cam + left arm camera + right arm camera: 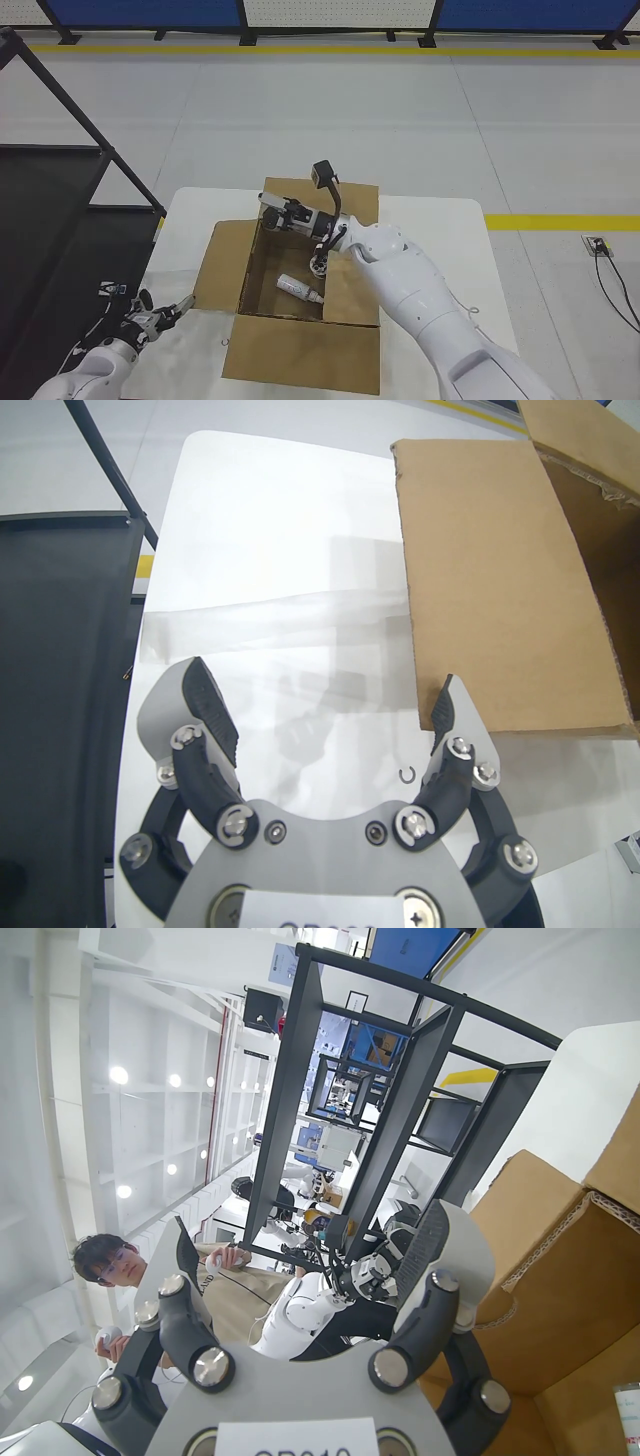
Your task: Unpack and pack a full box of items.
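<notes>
The brown corrugated cardboard box [300, 352] stands on the white counter [190, 215] with its flaps folded open. On its floor lie 2 visible items, a small white cylindrical bottle [298, 287] and a round white and dark item partly hidden by the right arm. The bottle rests on its side, slanted across the floor and closer to the front wall than to the back.

The right hand [267, 209] hangs over the back of the box opening, turned sideways toward the left rather than down at the bottle. Its fingers [424, 1248] stand wide apart with nothing between them. The left hand [325, 680] sits low over the counter just beside the box's left flap [500, 575]. It is also spread apart and empty, with 1 fingertip close to the flap's near corner. A small C-shaped metal ring [409, 775] lies on the counter near that hand.

The bottle looks like light, stiff plastic, so weight should be no trouble. Its smooth round body is likely to roll or slide out of a loose pinch. The safest hold is probably across the middle of the body, with the fingers set square to its long axis and well away from the narrower capped end.

The box walls are deep, so a straight descent from above suits better than a slanted reach. The right hand would need to tip downward first. The cardboard flaps are soft and could catch a finger on the way in.
</notes>
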Robot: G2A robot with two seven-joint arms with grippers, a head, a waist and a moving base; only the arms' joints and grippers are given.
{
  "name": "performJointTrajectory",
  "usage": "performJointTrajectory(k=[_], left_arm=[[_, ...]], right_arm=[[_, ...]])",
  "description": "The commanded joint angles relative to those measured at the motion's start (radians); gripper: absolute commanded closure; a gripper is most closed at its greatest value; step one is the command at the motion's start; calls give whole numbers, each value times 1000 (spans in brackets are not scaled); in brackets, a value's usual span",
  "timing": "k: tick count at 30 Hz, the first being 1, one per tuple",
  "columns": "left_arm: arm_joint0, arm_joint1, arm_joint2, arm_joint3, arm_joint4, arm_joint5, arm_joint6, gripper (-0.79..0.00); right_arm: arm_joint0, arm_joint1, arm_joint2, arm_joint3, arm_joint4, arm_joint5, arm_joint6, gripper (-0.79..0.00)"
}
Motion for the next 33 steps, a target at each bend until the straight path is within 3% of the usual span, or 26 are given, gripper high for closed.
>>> performJointTrajectory(k=[1,12,33], left_arm=[[16,0,-16,-23,-7,-2,8,-785],[108,-10,-93,-165,-93,-20,110,-785],[154,-22,-132,-301,-107,-55,133,-785]], right_arm=[[-3,3,6,-7,-1,1,5,-785],[-21,22,32,-35,-9,14,49,-785],[-60,59,83,-91,-28,30,78,-785]])
